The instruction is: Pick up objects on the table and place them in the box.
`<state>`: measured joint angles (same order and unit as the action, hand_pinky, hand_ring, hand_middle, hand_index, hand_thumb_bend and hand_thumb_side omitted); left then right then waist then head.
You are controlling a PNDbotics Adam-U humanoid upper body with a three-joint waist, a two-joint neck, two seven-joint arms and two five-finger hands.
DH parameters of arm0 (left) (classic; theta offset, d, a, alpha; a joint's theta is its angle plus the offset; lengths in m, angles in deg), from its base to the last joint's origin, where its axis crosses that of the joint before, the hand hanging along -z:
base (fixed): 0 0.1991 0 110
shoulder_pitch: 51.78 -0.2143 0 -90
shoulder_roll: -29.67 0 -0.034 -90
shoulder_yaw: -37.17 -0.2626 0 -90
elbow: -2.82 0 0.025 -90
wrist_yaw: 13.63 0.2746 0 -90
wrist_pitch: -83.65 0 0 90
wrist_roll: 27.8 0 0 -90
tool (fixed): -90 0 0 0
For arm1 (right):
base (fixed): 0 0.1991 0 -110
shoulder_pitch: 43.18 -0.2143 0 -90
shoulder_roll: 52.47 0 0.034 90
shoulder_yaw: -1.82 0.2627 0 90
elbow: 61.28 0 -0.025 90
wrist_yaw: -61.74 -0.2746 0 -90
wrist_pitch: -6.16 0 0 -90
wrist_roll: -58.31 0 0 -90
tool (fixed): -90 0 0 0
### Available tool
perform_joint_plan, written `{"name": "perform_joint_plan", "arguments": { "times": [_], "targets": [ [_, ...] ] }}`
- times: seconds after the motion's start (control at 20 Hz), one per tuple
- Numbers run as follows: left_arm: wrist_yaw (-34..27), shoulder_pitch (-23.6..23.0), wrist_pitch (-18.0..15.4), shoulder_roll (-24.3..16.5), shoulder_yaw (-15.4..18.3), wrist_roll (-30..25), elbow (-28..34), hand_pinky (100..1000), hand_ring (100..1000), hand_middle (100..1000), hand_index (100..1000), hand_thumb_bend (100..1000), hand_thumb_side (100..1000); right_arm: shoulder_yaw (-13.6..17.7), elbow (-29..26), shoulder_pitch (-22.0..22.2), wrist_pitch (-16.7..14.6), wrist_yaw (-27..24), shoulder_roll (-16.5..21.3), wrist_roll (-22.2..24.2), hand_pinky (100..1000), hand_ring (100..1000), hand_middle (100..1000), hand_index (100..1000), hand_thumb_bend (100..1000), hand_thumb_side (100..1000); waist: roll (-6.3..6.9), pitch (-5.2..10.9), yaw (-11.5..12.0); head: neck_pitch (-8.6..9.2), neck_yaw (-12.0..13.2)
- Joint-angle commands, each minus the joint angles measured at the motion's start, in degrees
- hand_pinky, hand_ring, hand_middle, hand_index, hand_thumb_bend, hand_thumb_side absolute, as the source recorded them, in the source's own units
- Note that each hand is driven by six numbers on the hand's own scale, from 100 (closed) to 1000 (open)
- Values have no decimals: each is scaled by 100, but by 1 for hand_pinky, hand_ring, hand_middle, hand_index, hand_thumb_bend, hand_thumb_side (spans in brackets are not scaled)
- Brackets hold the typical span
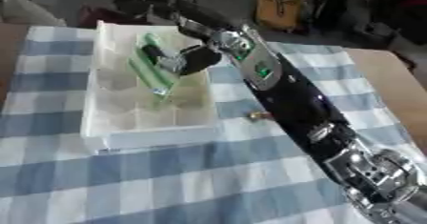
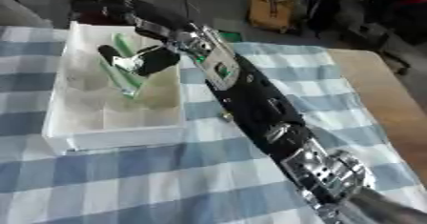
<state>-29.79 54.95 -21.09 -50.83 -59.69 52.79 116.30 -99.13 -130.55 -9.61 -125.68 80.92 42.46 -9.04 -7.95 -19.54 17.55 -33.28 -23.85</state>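
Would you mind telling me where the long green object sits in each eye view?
Left eye view: the green object lies in the white box, upper left of centre, under the right hand.
Right eye view: it sits further left, near the upper left.
Shared landmark: the small brass-coloured item on the checked cloth.

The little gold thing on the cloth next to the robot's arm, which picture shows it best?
The left eye view: the small gold thing lies mostly clear of the right arm on the checked cloth, beside the white box. In the right eye view the arm partly hides it.
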Motion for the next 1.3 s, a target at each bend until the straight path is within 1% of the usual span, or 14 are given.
{"name": "perform_joint_plan", "arguments": {
  "times": [0.05,0.3,0.35,0.4,0.45,0.55,0.6,0.7,0.85,0.95,1.05,1.1,1.25,1.3],
  "targets": [
    [-30,85,13,-2,12,-4,111,477,1000,970,810,266,726,137,35,-51,-570,-141,93,801,903,886,970,1000,100,571,33,144,-27,50,20],
    [-5,61,8,-16,76,17,111,477,1000,969,805,265,725,298,-145,188,-218,-479,270,782,832,851,908,1000,100,617,56,157,-177,90,152],
    [6,46,-1,-23,98,32,111,476,1000,968,802,261,724,344,-243,281,-142,-556,329,729,620,755,821,959,100,599,70,156,-232,95,196],
    [23,23,-15,-34,129,54,111,476,1000,968,802,261,724,382,-361,397,-64,-636,409,659,620,755,821,959,100,599,93,155,-316,95,251],
    [45,-6,-36,-51,153,72,111,474,1000,967,798,252,721,403,-497,531,-6,-724,493,578,257,512,682,877,100,548,119,156,-394,97,303],
    [98,-80,-100,-88,203,103,111,473,1000,966,797,250,721,435,-770,804,22,-895,698,411,193,468,641,850,100,511,184,154,-590,100,417],
    [126,-119,-131,-106,224,115,111,472,1000,966,796,246,719,469,-899,932,34,-974,804,332,100,374,538,765,100,316,219,152,-691,103,468],
    [187,-190,-192,-132,261,139,111,472,1000,965,796,243,718,518,-1185,1218,29,-1151,1002,156,100,327,474,694,100,327,283,149,-889,107,569],
    [248,-246,-231,-149,270,154,111,470,1000,966,795,238,717,656,-1586,1619,74,-1397,1201,-91,100,194,242,435,100,449,344,144,-1095,84,644],
    [290,-277,-250,-151,252,126,111,469,1000,966,795,234,716,847,-1864,1897,147,-1568,1355,-261,100,203,241,433,100,455,408,128,-1266,70,702],
    [324,-296,-275,-147,259,121,111,468,1000,966,795,233,715,1014,-2135,2168,260,-1735,1468,-428,100,282,314,512,100,420,445,105,-1342,47,705],
    [343,-312,-279,-144,258,116,111,467,1000,967,794,233,717,1044,-2276,2300,331,-1822,1541,-484,128,393,429,653,100,323,460,96,-1363,40,686],
    [383,-324,-296,-130,252,104,111,466,1000,968,794,234,721,984,-2685,2473,342,-1865,1712,-408,622,723,784,985,100,682,474,63,-1379,30,636],
    [397,-325,-293,-123,254,105,111,466,1000,968,794,234,721,960,-2823,2527,283,-1819,1741,-335,622,723,784,985,100,682,471,49,-1386,9,616]
  ]
}}
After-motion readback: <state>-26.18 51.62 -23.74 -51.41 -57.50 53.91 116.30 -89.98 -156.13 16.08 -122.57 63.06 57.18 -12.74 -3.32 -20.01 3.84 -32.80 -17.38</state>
